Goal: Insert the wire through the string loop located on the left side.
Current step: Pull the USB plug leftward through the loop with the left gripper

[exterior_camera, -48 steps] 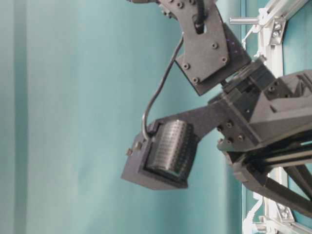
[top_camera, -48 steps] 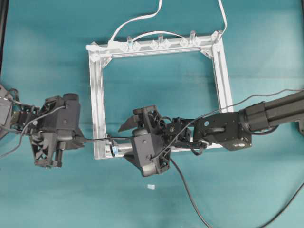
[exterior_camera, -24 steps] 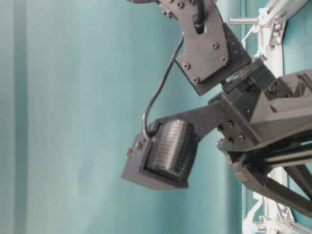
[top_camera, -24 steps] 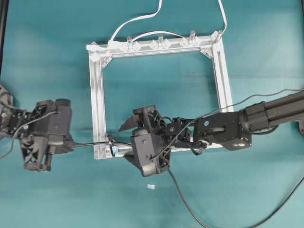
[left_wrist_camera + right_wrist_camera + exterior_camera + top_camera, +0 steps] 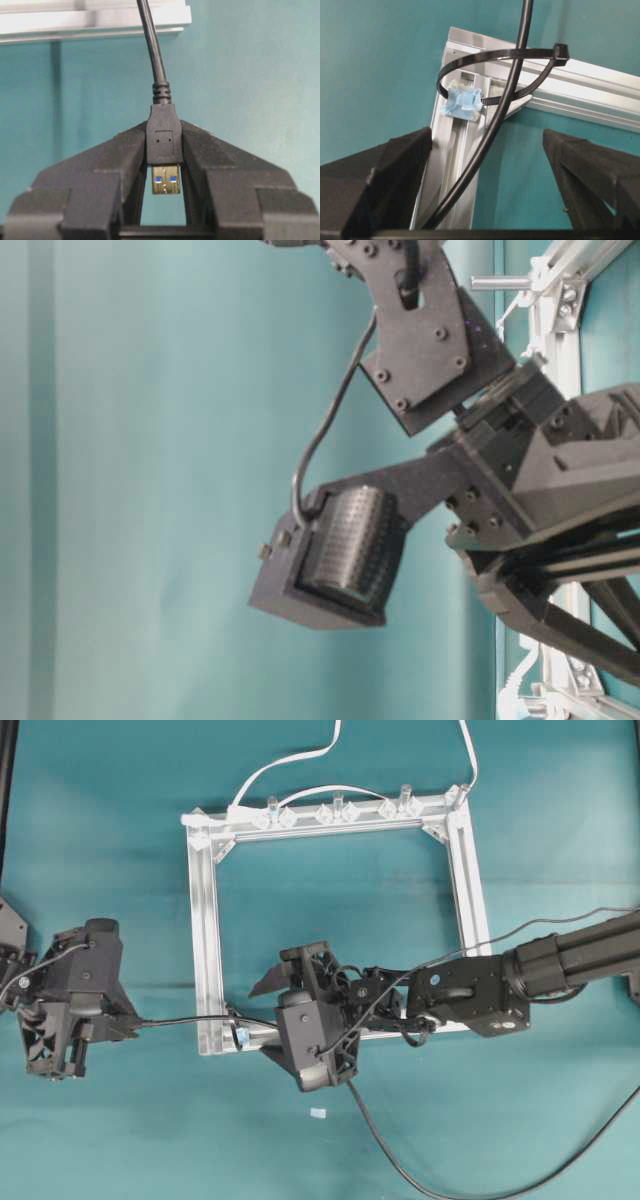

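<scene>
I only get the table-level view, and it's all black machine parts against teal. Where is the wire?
Observer: The wire runs level from the left jaws to the bottom left corner of the aluminium frame.
Operator: Is something holding it?
Observer: Yes, the left jaws are clamped on its USB plug.
Operator: And the string loop?
Observer: The string loop, with a pale blue tab, sits at that corner. The wire crosses its opening, between the wide-open right jaws, which grip nothing.
</scene>
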